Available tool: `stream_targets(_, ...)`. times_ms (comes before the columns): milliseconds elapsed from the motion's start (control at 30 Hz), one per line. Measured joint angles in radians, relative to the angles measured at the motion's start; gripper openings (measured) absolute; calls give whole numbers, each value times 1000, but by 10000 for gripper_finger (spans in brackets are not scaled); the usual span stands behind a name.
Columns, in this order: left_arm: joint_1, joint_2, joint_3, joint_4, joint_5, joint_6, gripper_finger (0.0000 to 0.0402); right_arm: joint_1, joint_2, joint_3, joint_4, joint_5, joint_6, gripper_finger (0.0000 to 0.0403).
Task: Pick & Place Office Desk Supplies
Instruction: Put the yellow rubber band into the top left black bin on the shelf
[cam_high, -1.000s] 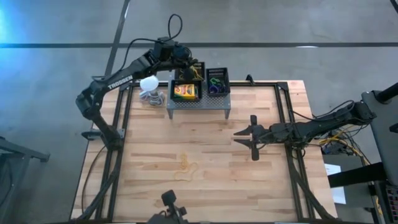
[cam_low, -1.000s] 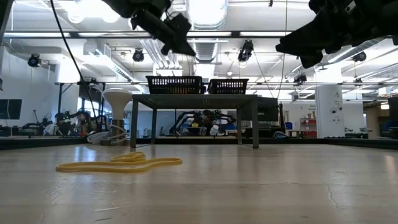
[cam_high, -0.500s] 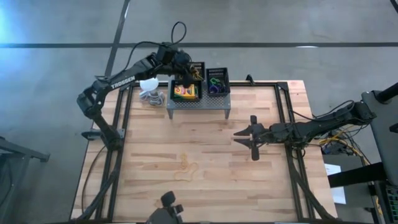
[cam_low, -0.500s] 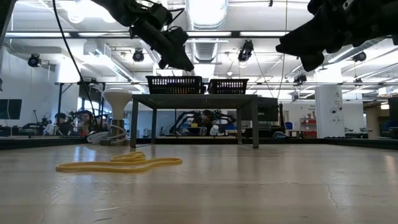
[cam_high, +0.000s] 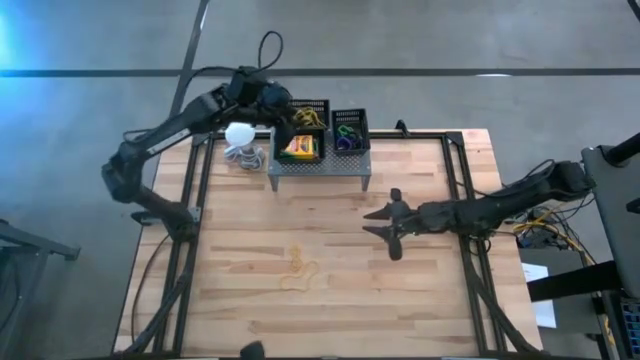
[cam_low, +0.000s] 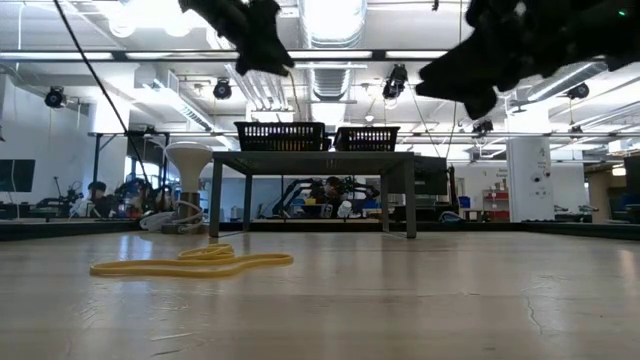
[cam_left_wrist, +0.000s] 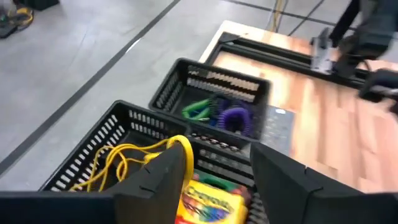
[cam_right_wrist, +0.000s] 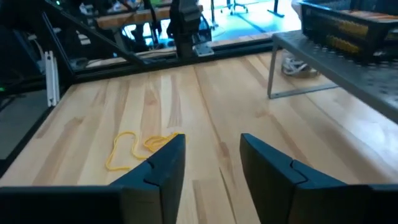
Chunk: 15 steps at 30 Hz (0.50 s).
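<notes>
Both grippers stand apart: left gripper (cam_left_wrist: 214, 180) above the mesh trays (cam_high: 318, 129), right gripper (cam_high: 385, 226) over the table (cam_high: 420, 290).

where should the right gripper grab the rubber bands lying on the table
Come straight down on the rubber bands and pinch where the loops bunch together near the middle. They lie flat on the bare table in a thin tangle, so a side approach has nothing to catch. The right gripper hovers open nearby.

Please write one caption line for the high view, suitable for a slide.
Left end effector open above the mesh trays; right end effector open over the table, near the rubber bands.
</notes>
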Motion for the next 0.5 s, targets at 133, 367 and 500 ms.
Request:
stream_targets(133,-62,-93,-67,-32,-6,0,176,0,127,102,-1,0,-19,172)
stream_targets(367,-169,-228,-289,235,-245,2,148,0,344,302,-28,-4,-138,186)
stream_targets(500,-161,-229,-342,301,-258,29,117,0,392,414,-177,0,-140,176)
